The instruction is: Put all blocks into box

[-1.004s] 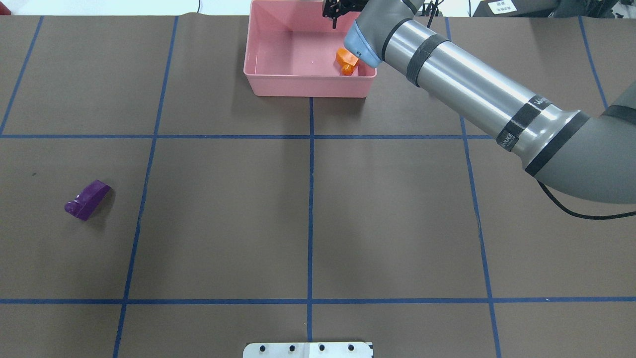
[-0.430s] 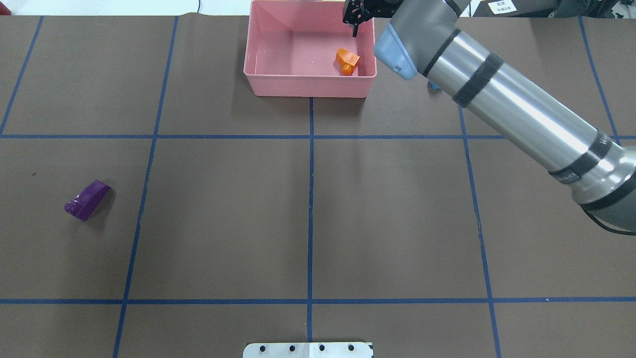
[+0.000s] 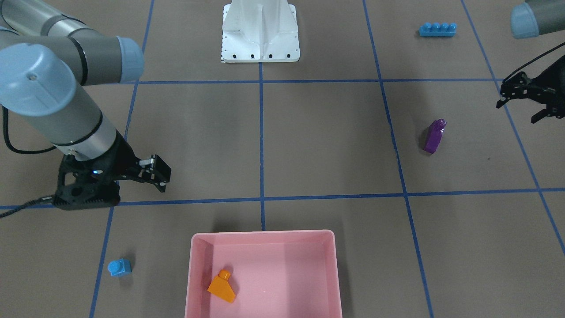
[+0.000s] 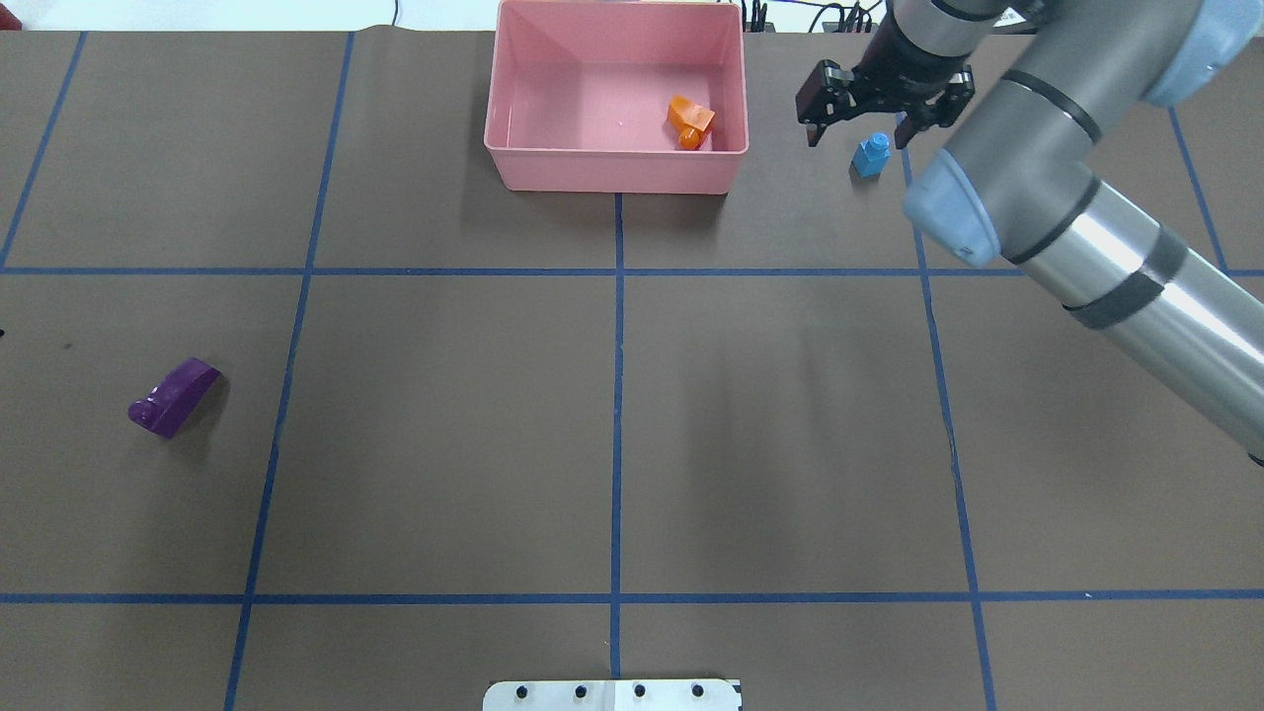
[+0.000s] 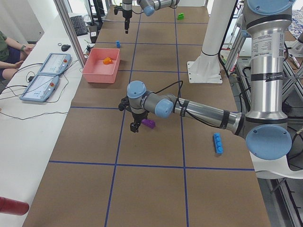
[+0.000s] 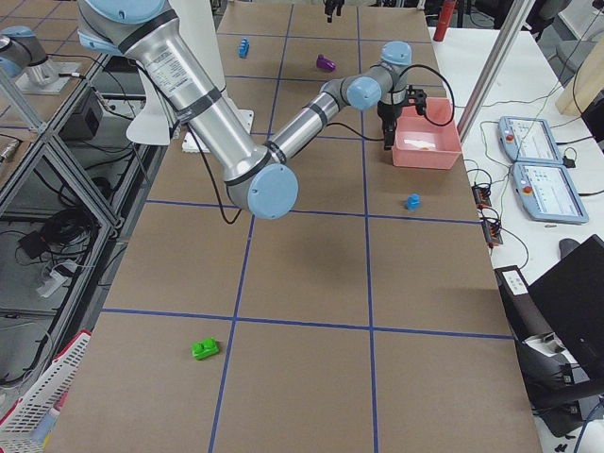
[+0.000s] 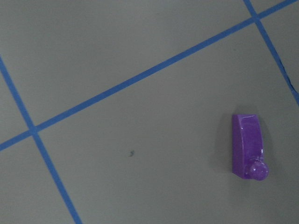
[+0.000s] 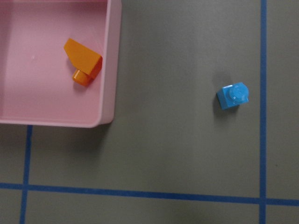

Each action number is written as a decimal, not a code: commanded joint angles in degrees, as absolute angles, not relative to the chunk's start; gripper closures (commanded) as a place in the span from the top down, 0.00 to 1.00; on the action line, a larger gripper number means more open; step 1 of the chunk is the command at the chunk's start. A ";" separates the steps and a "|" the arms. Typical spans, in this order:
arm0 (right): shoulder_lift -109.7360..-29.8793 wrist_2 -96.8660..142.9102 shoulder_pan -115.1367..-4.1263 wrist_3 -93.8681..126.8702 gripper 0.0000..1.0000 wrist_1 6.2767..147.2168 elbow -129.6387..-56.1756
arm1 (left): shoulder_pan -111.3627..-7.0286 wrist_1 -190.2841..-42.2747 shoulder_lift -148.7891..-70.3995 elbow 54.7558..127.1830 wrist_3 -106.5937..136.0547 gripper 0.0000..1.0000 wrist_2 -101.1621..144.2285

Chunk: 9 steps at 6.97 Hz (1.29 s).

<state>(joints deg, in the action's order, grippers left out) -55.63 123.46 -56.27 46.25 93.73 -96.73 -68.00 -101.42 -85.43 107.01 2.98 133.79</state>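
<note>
Seen from across the table, the box runs off the bottom edge, so the end farthest from me is out of sight. My left hand sits at that view's right edge, its arm cut away. From overhead, my own arm overlaps the right side of my right hand. From the table's left end, that hand and the green brick are too small to read. From the right end, my left hand is clipped by the top edge.

Right gripper, jaws spread and empty; small blue cube nearby on counter; box to gripper's left.
</note>
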 commanded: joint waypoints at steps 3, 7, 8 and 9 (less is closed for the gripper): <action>-82.83 122.87 -56.52 39.82 1.00 92.05 -117.15 | -52.07 -108.72 -85.34 106.70 15.19 1.00 123.51; -88.33 122.87 -56.43 40.08 1.00 84.02 -116.46 | -47.82 -112.48 -87.88 99.95 17.31 0.95 122.26; -88.33 122.87 -56.43 40.08 1.00 84.02 -116.37 | -47.64 -112.59 -87.89 99.76 17.40 0.85 122.26; -88.24 122.87 -56.43 40.08 1.00 84.02 -116.37 | -47.64 -112.59 -87.98 99.93 17.58 0.66 122.26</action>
<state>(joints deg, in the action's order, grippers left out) -88.27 122.87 -56.43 40.07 84.07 -116.40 -47.76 -112.30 -87.80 100.16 17.41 122.26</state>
